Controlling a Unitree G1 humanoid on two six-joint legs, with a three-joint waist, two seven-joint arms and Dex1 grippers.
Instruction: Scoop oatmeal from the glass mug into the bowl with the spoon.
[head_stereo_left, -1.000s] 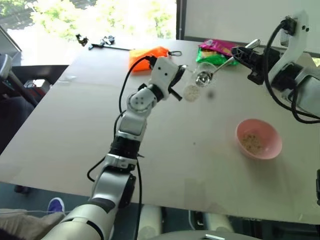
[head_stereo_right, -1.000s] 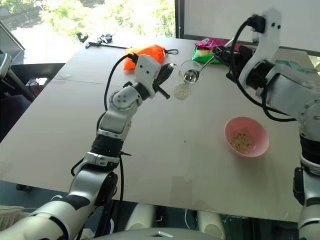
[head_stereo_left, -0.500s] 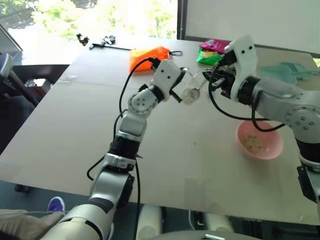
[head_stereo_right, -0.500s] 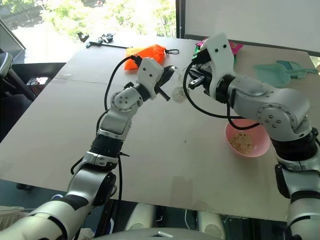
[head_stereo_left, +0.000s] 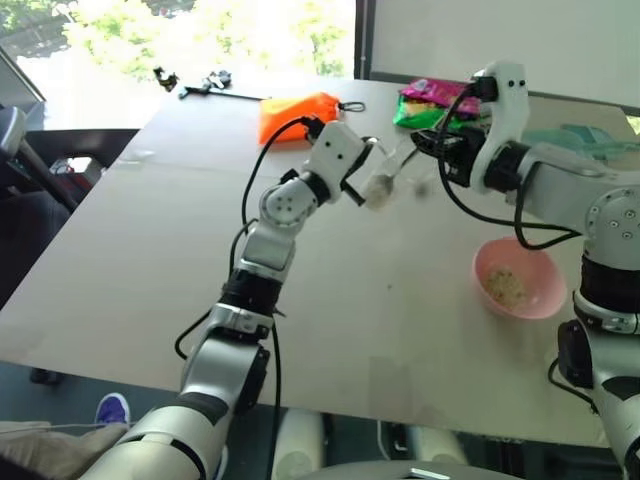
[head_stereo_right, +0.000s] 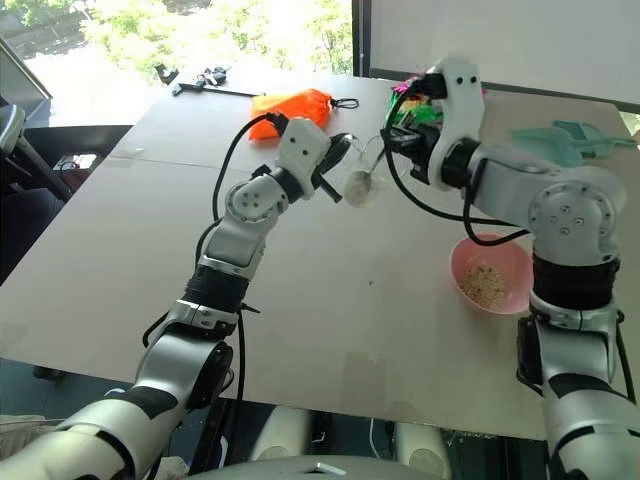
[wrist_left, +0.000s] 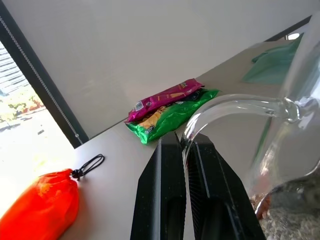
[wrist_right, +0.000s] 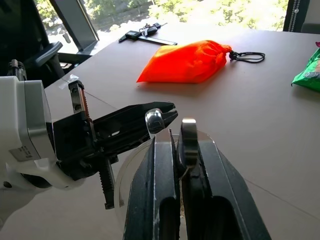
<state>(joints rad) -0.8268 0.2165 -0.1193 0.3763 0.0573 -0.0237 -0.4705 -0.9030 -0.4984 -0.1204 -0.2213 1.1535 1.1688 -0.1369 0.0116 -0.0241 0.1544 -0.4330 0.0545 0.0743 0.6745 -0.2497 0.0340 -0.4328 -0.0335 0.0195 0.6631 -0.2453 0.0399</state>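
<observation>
My left gripper (head_stereo_left: 360, 172) is shut on the handle of the glass mug (head_stereo_left: 378, 186) and holds it tilted above the table, mouth toward the right arm. The clear handle (wrist_left: 225, 107) runs between the black fingers (wrist_left: 167, 200). Pale oatmeal (wrist_left: 292, 225) lies in the mug's low side. My right gripper (head_stereo_left: 432, 150) is shut on the spoon (head_stereo_left: 407, 159), whose thin silver handle (wrist_right: 188, 134) sticks out between its fingers while the far end reaches into the mug; the spoon's bowl is hidden. The pink bowl (head_stereo_left: 482, 262) sits on the table below the right arm, with some oatmeal (head_stereo_left: 505, 288) in it.
An orange pouch (head_stereo_left: 298, 113) and bright snack packets (head_stereo_left: 430, 100) lie on the table beyond the mug. A teal plastic scoop (head_stereo_right: 560, 140) lies at the far right. Small black tools (head_stereo_left: 205, 84) sit at the far left corner, by the window.
The right arm has swung in leftward and down, its wrist turning, bringing the spoon from the mug's mouth into the mug. The left gripper has kept the mug almost still.
</observation>
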